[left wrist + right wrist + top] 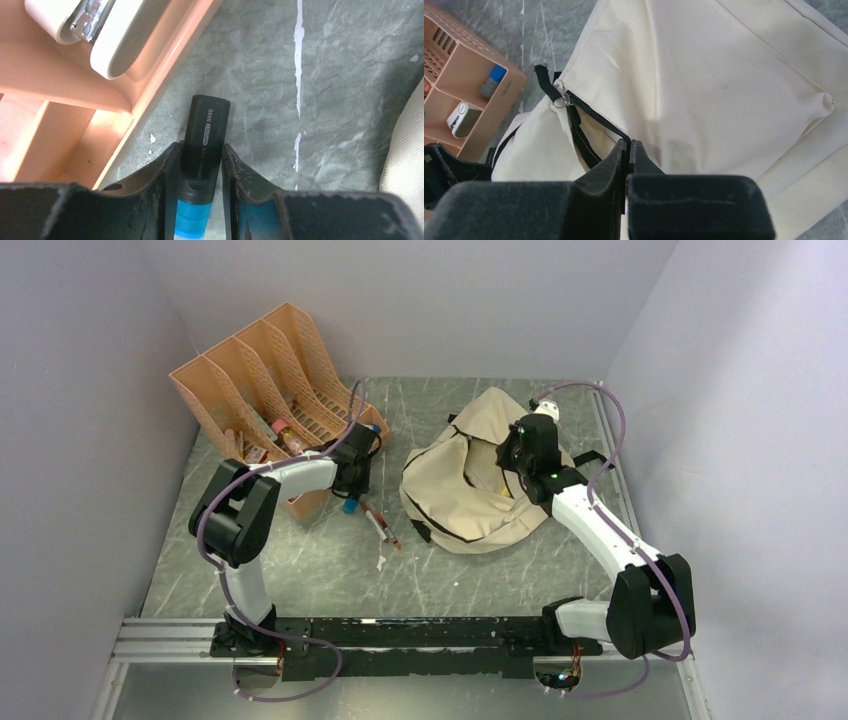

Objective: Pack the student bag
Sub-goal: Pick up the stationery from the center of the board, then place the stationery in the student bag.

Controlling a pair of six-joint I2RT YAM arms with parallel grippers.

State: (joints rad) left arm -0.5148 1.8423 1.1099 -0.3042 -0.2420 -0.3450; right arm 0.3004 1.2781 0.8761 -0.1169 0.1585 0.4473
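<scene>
The student bag (pixel 470 485) is a cream fabric backpack with black zipper lines, lying slumped at the right of the table. My right gripper (pixel 516 462) is over its upper part. In the right wrist view the right gripper (pixel 628 146) is shut on the bag's black zipper edge (pixel 596 120), with the zipper pull (pixel 558 100) further along. My left gripper (pixel 352 483) is by the organizer's front corner. In the left wrist view it (pixel 201 156) is shut on a black-capped blue marker (pixel 206 135). The bag's edge shows at the right (pixel 407 160).
An orange file organizer (pixel 262 370) stands at the back left, holding small items, including a white stapler (pixel 102 35). Two pens lie on the grey table between the organizer and the bag. Walls close in the left, back and right.
</scene>
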